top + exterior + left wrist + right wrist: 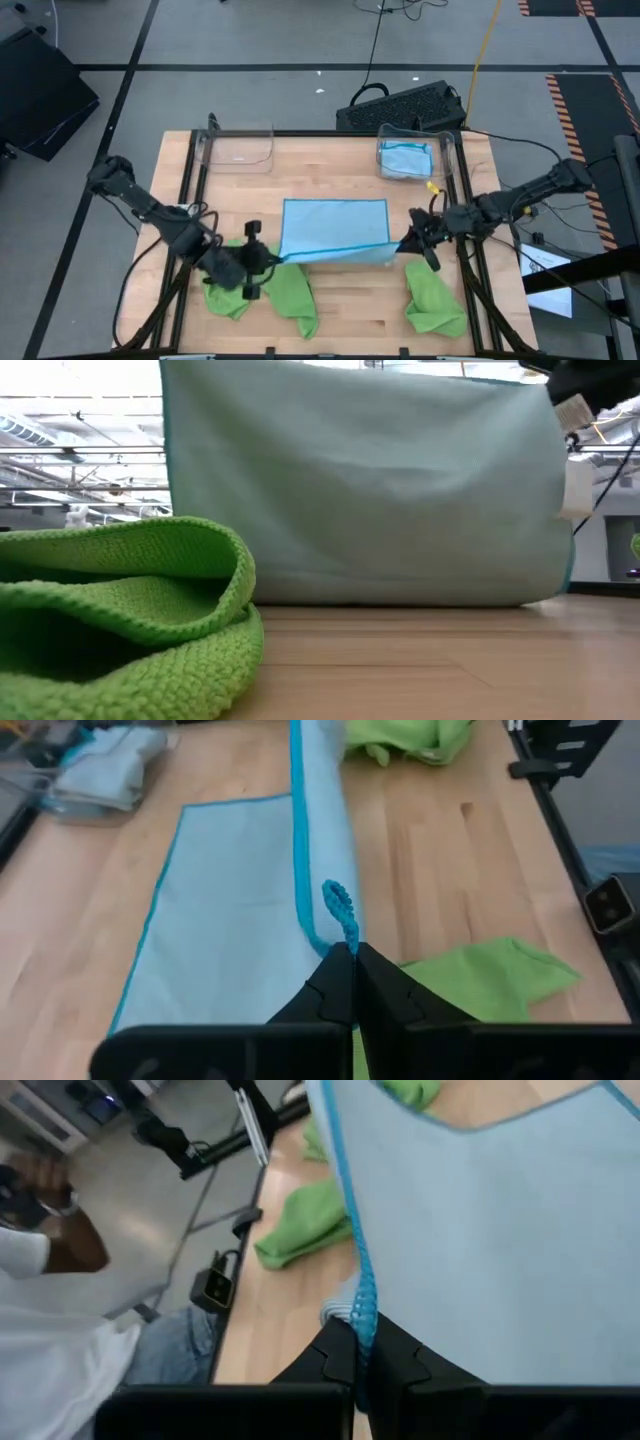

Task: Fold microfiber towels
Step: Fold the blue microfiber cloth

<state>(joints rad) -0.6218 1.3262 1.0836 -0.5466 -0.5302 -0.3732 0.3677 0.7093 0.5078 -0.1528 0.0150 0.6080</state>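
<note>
The light blue towel [335,225] lay at bench [340,310] centre, its near edge lifted clear of the wood and stretched between both arms w/ the far part flat. The left pincer [268,258] was clamped shut on the near-left corner, and the right pincer [408,243] was clamped shut on the near-right corner. Lime green towels sat crumpled near the front edge: one [265,292] at left under the left arm, one [433,300] at right; a folded blue towel [405,160] lay in the far-right clear bin [445,150].
</note>
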